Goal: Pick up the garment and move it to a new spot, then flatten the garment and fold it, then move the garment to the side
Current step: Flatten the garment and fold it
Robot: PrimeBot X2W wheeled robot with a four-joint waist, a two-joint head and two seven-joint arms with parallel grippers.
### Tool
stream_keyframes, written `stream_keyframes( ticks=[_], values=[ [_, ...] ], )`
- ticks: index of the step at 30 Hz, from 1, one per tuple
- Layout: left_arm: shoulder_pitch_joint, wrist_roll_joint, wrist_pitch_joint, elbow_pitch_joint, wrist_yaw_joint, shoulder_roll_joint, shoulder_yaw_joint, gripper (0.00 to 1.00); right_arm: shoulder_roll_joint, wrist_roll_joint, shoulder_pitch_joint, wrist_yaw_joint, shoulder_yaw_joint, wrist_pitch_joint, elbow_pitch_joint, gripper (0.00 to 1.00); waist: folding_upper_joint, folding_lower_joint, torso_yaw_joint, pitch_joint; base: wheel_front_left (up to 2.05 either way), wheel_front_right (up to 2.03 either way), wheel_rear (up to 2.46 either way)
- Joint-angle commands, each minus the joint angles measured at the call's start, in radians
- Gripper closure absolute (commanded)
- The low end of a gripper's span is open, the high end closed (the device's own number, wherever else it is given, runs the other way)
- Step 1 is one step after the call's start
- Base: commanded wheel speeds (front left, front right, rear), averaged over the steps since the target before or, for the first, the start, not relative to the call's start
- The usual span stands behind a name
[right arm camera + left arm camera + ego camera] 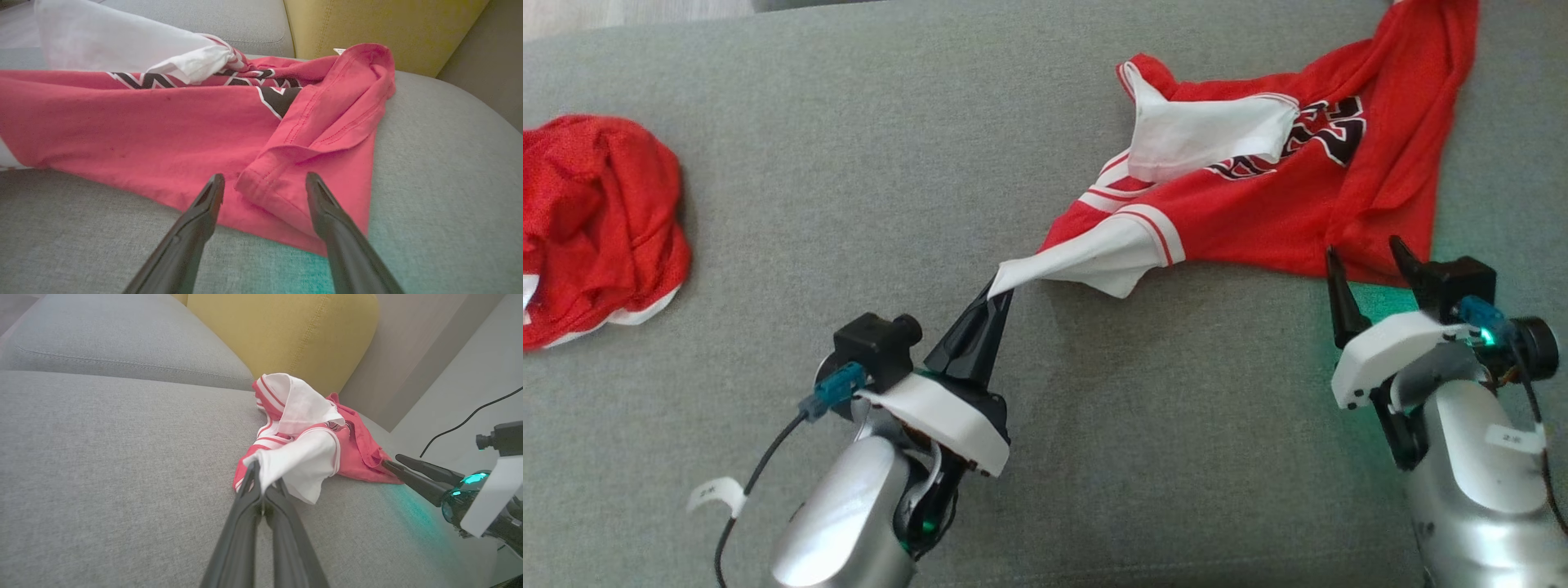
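Left gripper (999, 296): fingers pressed together, clamped on the tip of the white sleeve (1094, 261).
Left arm pose: silver forearm rises from the near edge of the sofa seat (849, 163), around its middle. The fingers slant toward the far right of the seat.
Right gripper (1364, 249): fingers apart, holding nothing. The tips sit either side of a folded hem corner; contact with the cloth is unclear.
Right arm pose: forearm at the near right corner of the sofa seat, fingers pointing toward its back.
Shirt (1258, 220): red, with white red-striped sleeves and a black-and-white print (1331, 135). It lies crumpled on the far right part of the sofa seat. One sleeve is flopped over the chest; the other is stretched in a line to the left gripper.
Second red garment (596, 220): bunched heap at the left end of the sofa seat.
Yellow cushion (286, 330): upright at the back of the sofa seat.
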Motion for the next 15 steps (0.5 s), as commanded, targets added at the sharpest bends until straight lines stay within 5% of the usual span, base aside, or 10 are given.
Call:
stream_keyframes(
  ticks=[1, 6, 7, 9, 15],
  values=[
    [-0.044, -0.007, -0.012, -0.035, 0.000, 0.007, 0.021, 1.00, -0.011, -0.010, -0.044, -0.001, 0.021, -0.014, -0.007, 0.00, 0.0000, -0.0001, 0.006, 0.005, 0.00, 0.00, 0.00],
    [-0.053, -0.010, -0.012, -0.036, 0.004, 0.007, 0.011, 1.00, -0.018, -0.015, -0.081, -0.001, 0.013, -0.037, 0.050, 0.00, 0.0000, -0.0001, 0.015, 0.019, 0.00, 0.00, 0.00],
    [-0.054, -0.010, -0.012, -0.036, 0.004, 0.007, 0.011, 1.00, -0.018, -0.013, -0.086, -0.001, 0.012, -0.039, 0.060, 0.09, 0.0000, -0.0001, 0.015, 0.020, 0.00, 0.00, 0.00],
    [-0.056, -0.010, -0.012, -0.034, 0.005, 0.007, 0.011, 1.00, -0.017, -0.009, -0.093, -0.001, 0.012, -0.047, 0.075, 0.95, 0.0000, -0.0001, 0.016, 0.022, 0.00, 0.00, 0.00],
    [-0.054, -0.006, -0.012, -0.027, 0.004, 0.007, 0.020, 1.00, -0.016, 0.016, -0.107, -0.001, 0.002, -0.091, 0.099, 1.00, 0.0000, -0.0001, 0.010, 0.018, 0.00, 0.00, 0.00]
  ],
)
